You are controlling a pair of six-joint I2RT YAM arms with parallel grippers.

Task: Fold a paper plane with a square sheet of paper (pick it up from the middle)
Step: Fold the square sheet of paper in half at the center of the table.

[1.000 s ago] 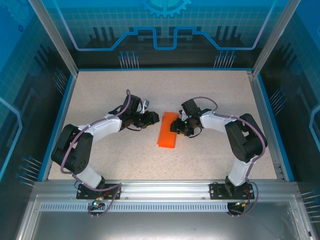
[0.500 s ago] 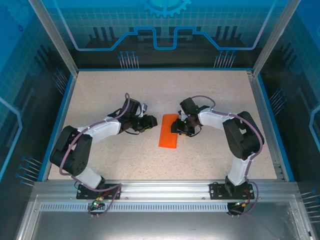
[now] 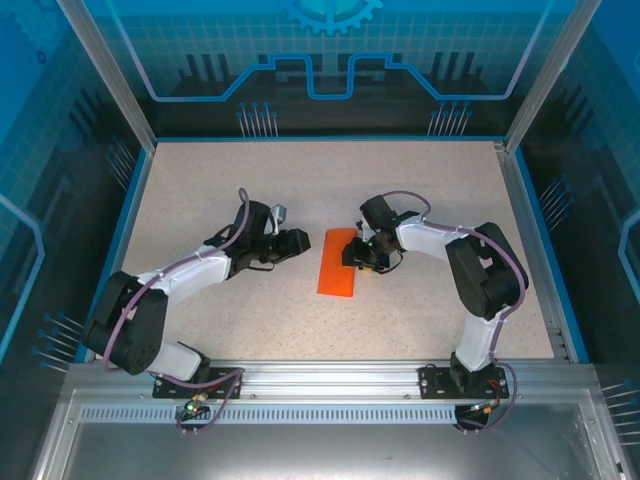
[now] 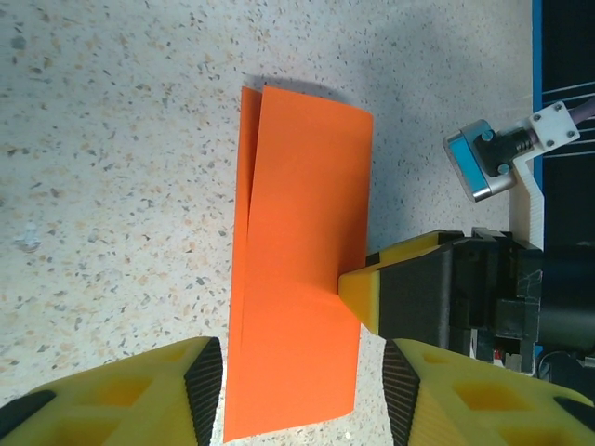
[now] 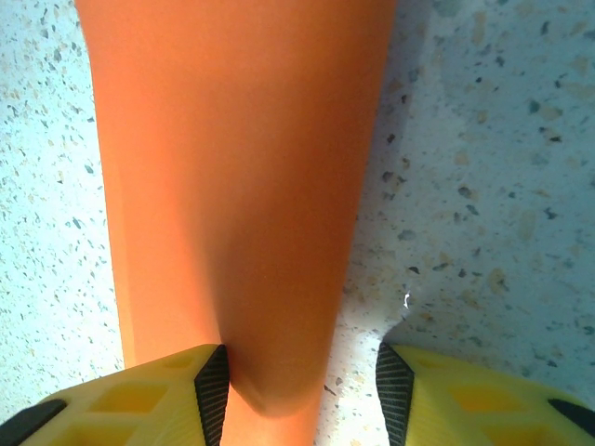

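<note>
The orange sheet of paper (image 3: 338, 262), folded into a narrow strip, lies flat on the speckled table. In the left wrist view the paper (image 4: 297, 279) shows a long fold line near its left edge. My left gripper (image 3: 298, 243) hovers a short way left of it, open (image 4: 302, 390) and holding nothing. At the strip's right edge my right gripper (image 3: 352, 255) is open too. One of its yellow fingertips (image 4: 358, 290) touches the paper's edge. In the right wrist view the paper (image 5: 232, 186) runs between and under the spread fingers of the right gripper (image 5: 302, 395), which are not closed on it.
Blue-edged walls (image 3: 130, 200) and glass panels enclose the table (image 3: 430, 180). An aluminium rail (image 3: 330, 380) with both arm bases runs along the near edge. A small blue-and-white part (image 4: 483, 163) on the right arm sits near the paper.
The left arm has drawn back to the left, away from the paper. The strip has settled flatter and straighter. The right gripper has stayed at the paper's right edge.
</note>
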